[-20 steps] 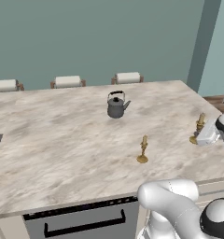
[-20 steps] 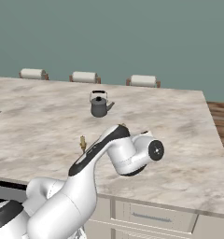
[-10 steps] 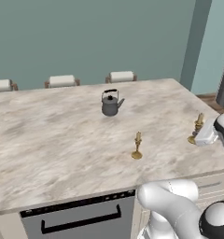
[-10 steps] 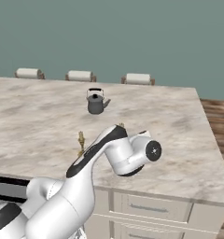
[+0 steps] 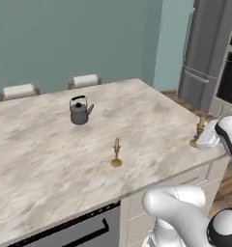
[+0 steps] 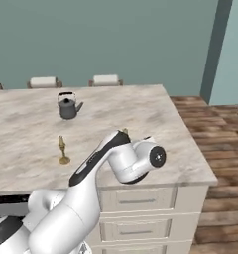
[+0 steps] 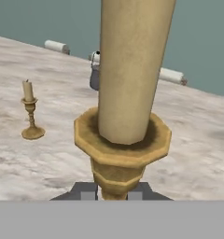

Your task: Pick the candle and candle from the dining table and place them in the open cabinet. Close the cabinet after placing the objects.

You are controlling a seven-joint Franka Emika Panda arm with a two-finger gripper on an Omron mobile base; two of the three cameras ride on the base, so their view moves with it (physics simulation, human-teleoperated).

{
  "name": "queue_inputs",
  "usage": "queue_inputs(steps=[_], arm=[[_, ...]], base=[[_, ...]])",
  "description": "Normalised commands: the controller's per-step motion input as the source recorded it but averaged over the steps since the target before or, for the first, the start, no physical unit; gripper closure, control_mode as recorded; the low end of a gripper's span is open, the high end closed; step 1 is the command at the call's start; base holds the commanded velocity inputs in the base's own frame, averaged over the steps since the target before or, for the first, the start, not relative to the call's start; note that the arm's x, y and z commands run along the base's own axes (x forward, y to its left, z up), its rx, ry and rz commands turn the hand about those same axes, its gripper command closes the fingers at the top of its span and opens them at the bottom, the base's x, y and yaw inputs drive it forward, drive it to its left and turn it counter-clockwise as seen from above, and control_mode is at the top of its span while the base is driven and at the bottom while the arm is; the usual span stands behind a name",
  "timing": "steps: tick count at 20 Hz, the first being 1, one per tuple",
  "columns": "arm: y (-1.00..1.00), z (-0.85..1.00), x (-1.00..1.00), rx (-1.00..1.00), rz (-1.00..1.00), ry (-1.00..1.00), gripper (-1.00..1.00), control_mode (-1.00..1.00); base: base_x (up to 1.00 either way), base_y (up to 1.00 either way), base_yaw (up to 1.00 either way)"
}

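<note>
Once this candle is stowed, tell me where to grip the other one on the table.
Take the free candle by its slim brass stem, between the drip cup and the flared foot, coming in level from the side. It stands upright on the dining table, apart from the kettle, so its flanks look open.

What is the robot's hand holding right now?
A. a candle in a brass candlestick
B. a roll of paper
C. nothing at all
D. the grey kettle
A. In the hand view the fingers sit on either side of the brass stem of the candle, while the kettle and the other candle stand alone on the table.
</note>
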Motion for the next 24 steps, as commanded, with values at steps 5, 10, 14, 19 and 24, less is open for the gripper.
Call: queue_inputs(steps=[5,10,14,19,24], arm=[[0.00,0.00,0.00,0.00,0.00,0.00,1.00,1.00],[0.00,0.00,0.00,0.00,0.00,0.00,1.00,1.00],[0.00,0.00,0.00,0.00,0.00,0.00,1.00,1.00],[0.00,0.00,0.00,0.00,0.00,0.00,1.00,1.00],[0.00,0.00,0.00,0.00,0.00,0.00,1.00,1.00]], base=[[0.00,-0.13,-0.64],[0.00,-0.30,-0.61],[0.00,-0.28,-0.60],[0.00,-0.52,-0.55],[0.00,-0.51,-0.55]])
